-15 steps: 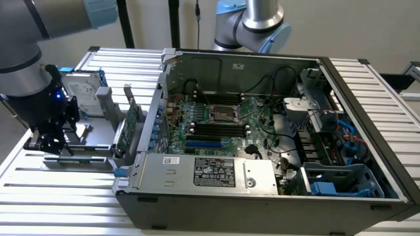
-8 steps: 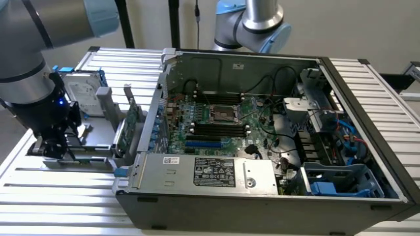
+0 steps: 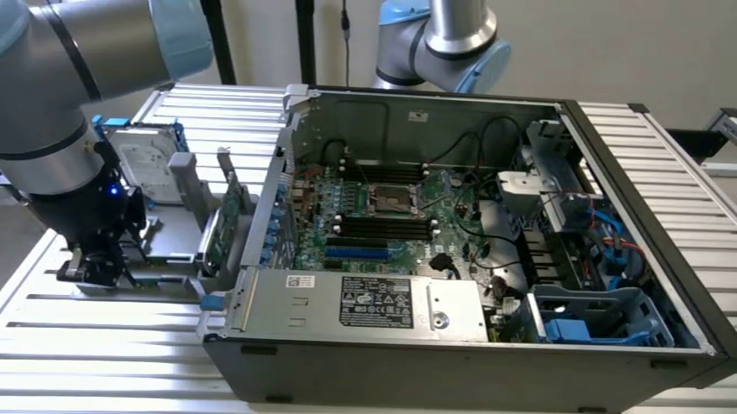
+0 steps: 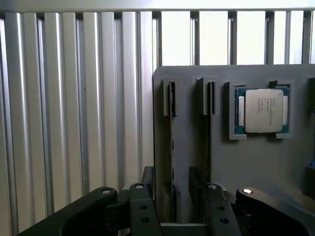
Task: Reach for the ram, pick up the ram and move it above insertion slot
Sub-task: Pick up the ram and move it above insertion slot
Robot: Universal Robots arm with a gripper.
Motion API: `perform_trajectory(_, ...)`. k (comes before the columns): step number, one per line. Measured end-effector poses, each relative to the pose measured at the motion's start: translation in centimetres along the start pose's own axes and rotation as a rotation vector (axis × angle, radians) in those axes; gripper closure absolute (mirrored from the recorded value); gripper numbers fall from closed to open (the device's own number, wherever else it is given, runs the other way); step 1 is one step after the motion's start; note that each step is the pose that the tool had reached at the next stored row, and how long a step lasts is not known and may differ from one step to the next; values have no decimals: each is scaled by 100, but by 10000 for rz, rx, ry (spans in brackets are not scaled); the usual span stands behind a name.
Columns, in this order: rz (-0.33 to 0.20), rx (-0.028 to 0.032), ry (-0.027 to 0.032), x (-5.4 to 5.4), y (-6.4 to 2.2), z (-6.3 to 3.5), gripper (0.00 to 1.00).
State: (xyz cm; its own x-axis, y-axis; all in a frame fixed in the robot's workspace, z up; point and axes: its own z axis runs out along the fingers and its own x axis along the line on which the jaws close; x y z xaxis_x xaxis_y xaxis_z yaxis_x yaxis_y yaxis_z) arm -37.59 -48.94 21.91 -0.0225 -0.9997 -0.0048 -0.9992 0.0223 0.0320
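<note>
The black fingers [image 4: 148,179] of the gripper [image 4: 172,173] are sitting apart around the thin green ram stick [image 4: 172,123], which is mostly hiding, edge-on, in a grey holder [image 4: 256,167].

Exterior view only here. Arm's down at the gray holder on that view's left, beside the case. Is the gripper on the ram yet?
Observer: Wrist view has the gripper open and straddling the ram, which stands on edge in its slot with a gap on either side.
Operator: Anything else in that holder?
Observer: A second stick stands in the neighbouring slot of the holder.
Operator: Beyond that?
Observer: A CPU sits in a square pocket past the second stick.
</note>
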Motion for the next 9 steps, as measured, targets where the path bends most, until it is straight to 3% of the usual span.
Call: perform_trajectory(9, -125, -1, 2, 1, -6, 162, 58)
